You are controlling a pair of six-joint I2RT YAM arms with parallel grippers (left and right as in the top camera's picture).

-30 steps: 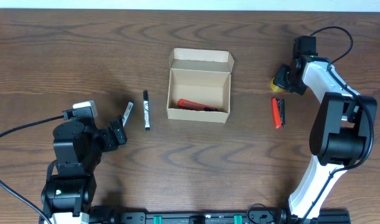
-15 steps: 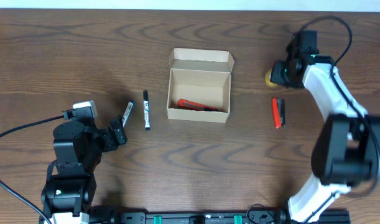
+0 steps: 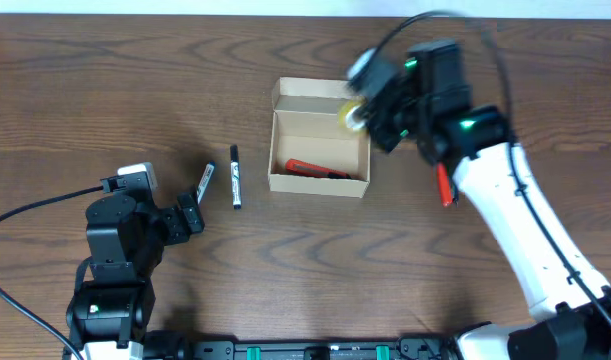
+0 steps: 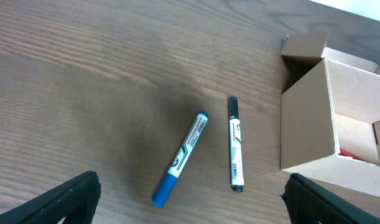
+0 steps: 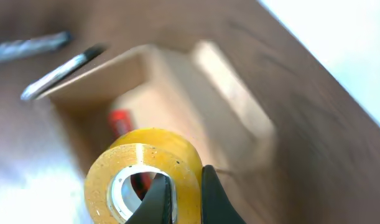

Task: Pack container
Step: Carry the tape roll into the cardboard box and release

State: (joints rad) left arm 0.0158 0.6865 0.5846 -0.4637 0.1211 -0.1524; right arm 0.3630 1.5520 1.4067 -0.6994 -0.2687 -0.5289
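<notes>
Two arms in view. Left arm folded at the near-left edge, left end effector [image 3: 191, 214] released, fingers spread wide, well above the tabletop [image 3: 105, 90] by a blue marker [image 4: 182, 158] and a black marker [image 4: 236, 146]. Container [image 3: 319, 186] at center, flap open, red tool [image 3: 315, 169] inside. Right arm stretched diagonally from the near-right, blurred; right end effector [image 5: 186, 193] clenched on a yellow tape roll [image 5: 146, 171] above the container's far-right corner.

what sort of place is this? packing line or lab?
Most likely a lab demo bench, not a production line: left arm and right arm at one wood-grain table, with a small cardboard box, a black marker and a tape roll as props.
</notes>
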